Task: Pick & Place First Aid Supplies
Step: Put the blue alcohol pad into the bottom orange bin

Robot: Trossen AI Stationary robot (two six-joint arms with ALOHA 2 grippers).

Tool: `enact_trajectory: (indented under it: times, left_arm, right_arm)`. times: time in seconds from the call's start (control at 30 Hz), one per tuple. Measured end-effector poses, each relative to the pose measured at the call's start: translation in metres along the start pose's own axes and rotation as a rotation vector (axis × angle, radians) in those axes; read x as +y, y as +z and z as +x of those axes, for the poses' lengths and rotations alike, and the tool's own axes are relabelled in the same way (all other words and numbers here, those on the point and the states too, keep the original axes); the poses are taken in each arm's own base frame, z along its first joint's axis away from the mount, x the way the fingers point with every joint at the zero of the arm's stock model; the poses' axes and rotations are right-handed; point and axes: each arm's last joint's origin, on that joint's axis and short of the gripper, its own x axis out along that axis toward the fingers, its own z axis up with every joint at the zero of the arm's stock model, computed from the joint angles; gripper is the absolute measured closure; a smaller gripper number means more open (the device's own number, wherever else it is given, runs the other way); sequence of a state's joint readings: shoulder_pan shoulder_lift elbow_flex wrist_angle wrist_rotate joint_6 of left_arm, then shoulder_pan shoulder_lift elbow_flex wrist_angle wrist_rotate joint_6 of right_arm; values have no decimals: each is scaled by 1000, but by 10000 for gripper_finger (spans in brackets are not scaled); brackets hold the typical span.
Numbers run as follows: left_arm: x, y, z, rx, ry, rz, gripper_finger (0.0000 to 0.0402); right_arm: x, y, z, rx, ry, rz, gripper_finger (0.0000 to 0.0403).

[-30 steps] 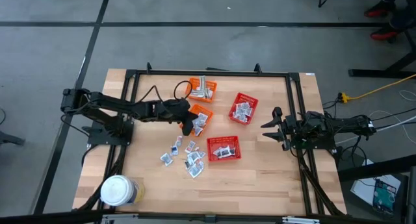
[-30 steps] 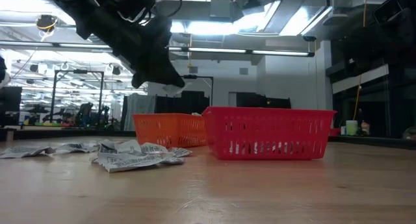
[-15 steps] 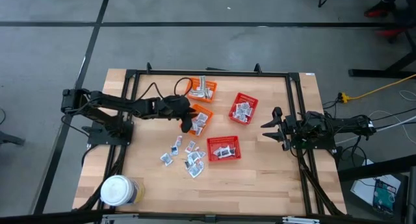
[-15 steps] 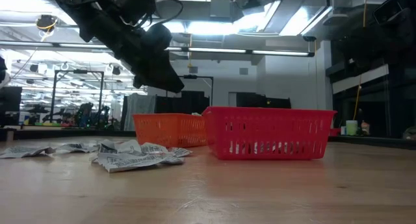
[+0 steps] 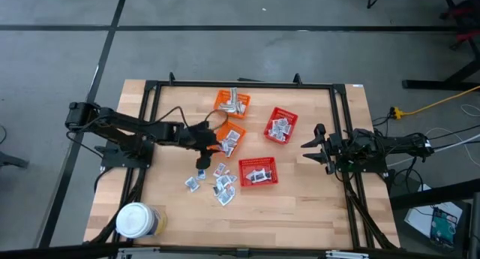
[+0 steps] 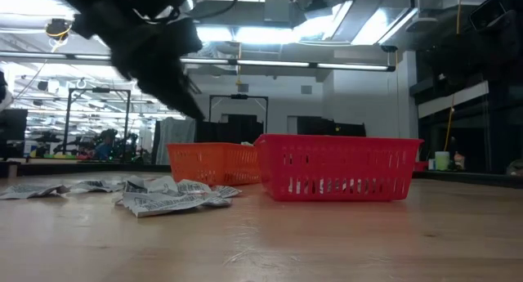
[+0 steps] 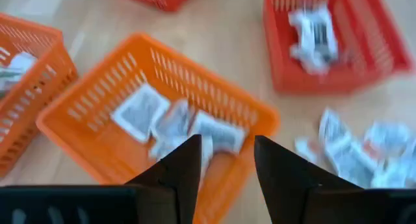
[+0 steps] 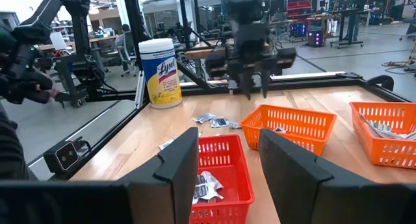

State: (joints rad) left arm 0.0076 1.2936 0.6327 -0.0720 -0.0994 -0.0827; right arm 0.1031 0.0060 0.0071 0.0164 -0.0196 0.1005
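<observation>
Several small silvery-white first aid sachets (image 5: 214, 182) lie loose on the wooden table, near the middle. More sachets lie in the nearer orange basket (image 7: 162, 120), the far orange basket (image 5: 234, 101) and two red baskets (image 5: 281, 125) (image 5: 257, 171). My left gripper (image 7: 226, 149) hangs open and slanting down above the left side of the nearer orange basket (image 5: 231, 137), with nothing between its fingers. My right gripper (image 5: 311, 146) waits open and level at the table's right side.
A large white-lidded round jar (image 5: 135, 220) stands at the near left corner. A black metal frame (image 5: 150, 86) runs around the table top. Bare wood lies along the near edge and between the red baskets and my right gripper.
My left gripper has opened and let go of a white sachet it held above the nearer orange basket. It has then drawn back toward the table's left edge and rolled about its own axis. My right arm has kept still.
</observation>
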Motion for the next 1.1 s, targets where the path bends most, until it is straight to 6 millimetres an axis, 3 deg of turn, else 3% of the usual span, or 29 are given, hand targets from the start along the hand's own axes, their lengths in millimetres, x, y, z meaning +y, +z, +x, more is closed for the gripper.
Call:
enact_trajectory:
  times: [0.17, 0.47, 0.77, 1.1]
  left_arm:
    - [-22, -13, -5, 98, 3, 42, 276]
    - [-53, -34, -15, 256, -4, -409, 290]
    - [-58, -54, -23, 420, 136, -674, 310]
    - [-66, -55, -9, 431, 117, -882, 314]
  right_arm:
    - [0, 0, 0, 0, 0, 0, 240]
    - [0, 0, 0, 0, 0, 0, 240]
    - [0, 0, 0, 0, 0, 0, 240]
    - [0, 0, 0, 0, 0, 0, 240]
